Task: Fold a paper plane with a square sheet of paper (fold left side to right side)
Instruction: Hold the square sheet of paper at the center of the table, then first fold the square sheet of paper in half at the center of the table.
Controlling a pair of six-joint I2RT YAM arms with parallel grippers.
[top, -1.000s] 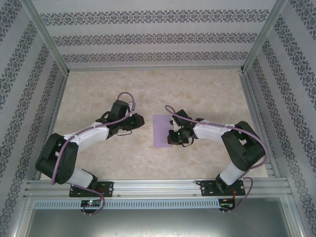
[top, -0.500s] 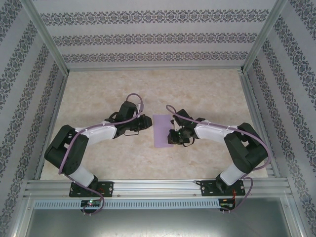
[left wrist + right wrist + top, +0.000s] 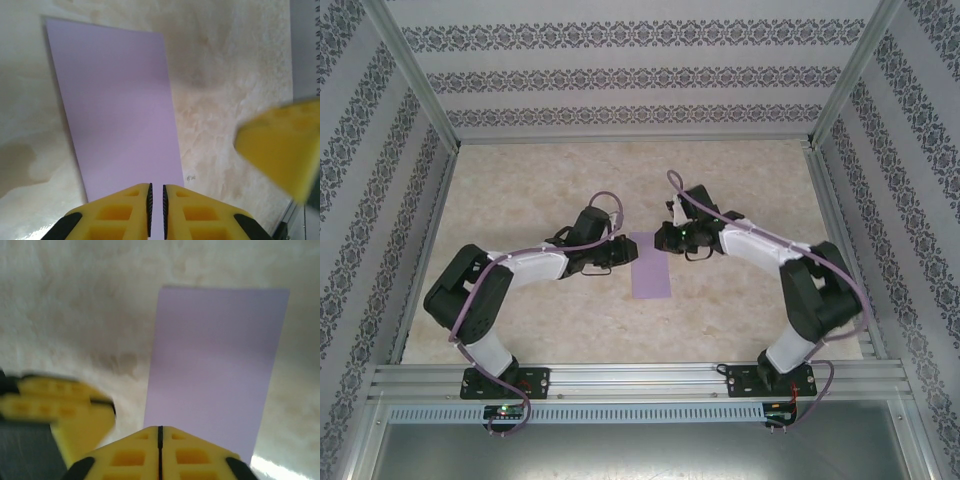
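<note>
**Sam:** What do you see from up top?

**Me:** The square sheet of paper point(image 3: 651, 268) lies flat in the middle of the table point(image 3: 740, 190), between my two arms. It looks tall and thin, not square, so I think the left side is already folded onto the right. My left gripper point(image 3: 625, 252) is at the sheet's left edge. My right gripper point(image 3: 662, 237) is at its far end. I think they are there to press the paper flat, one from the side and one from the end.

**Sam:** And the left wrist camera?

**Me:** The paper point(image 3: 115, 105) runs away from my left gripper point(image 3: 156, 192), and its near end goes under the fingertips. The fingers are very close, with only a thin slit between them. I cannot tell if they pinch the edge or just sit over it. The blurry yellow shape on the right is my right gripper point(image 3: 280, 145).

**Sam:** And the right wrist?

**Me:** My right gripper point(image 3: 160, 432) has its fingers pushed tight together. I see nothing between them. Closed fingers make one blunt tip, which is good for rubbing a crease. The paper point(image 3: 215, 360) lies just past that tip, flat on the table. The left gripper point(image 3: 55, 405) is low on the left, beside the sheet.

**Sam:** Is it a plane?

**Me:** Not yet. I see no pointy nose, so most folds are left, I think.
</note>
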